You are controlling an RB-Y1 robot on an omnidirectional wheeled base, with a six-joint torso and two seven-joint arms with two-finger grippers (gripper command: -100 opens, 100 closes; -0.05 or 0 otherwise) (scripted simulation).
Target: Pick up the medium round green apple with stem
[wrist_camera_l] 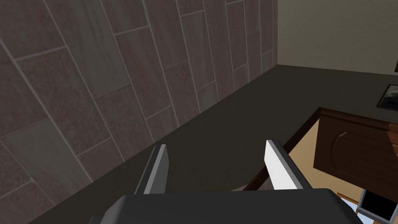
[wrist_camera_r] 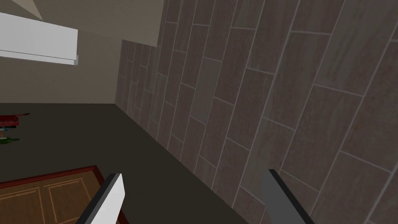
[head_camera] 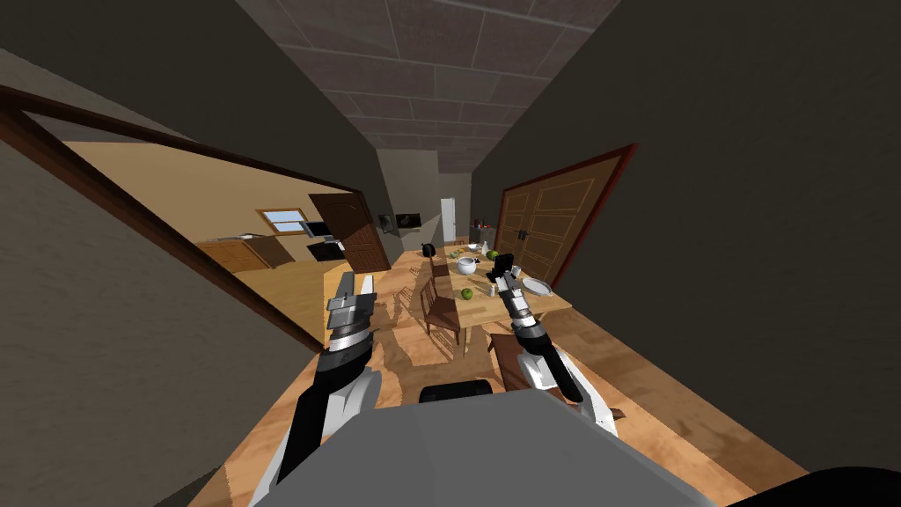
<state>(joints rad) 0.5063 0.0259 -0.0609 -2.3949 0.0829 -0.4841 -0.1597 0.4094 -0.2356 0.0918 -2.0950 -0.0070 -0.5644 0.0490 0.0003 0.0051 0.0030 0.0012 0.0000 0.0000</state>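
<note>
Wooden table carrying white bowl sitting mid-table, white plate lying near right edge. Black pot standing off the table, beyond its far left corner. Brown chair standing against left edge.

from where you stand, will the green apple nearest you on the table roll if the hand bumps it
Probably. The green apple looks round and lies loose on the flat table, so a bump would likely roll it. It seems small, so probably light to lift. The thin blade fingers of the right hand may slip on its curve.
</note>
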